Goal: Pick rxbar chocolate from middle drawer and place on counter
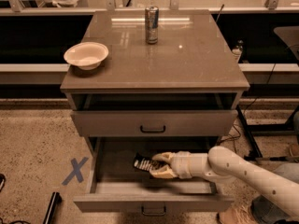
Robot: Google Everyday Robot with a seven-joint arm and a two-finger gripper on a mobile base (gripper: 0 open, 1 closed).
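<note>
The rxbar chocolate [142,163], a flat black bar with pale print, is inside the open middle drawer [154,200], the lowest wide one. My gripper [156,165] reaches into the drawer from the right, and its pale fingers [162,173] close above and below the bar's right end. The bar looks slightly lifted off the drawer floor. The counter [187,59] is the glossy grey-brown top above.
A silver drink can [151,24] stands at the counter's back middle. A pale bowl [86,55] sits at its left edge. The drawer above [153,123] is partly pulled out and overhangs the lower one. A blue tape X [75,170] marks the floor at left.
</note>
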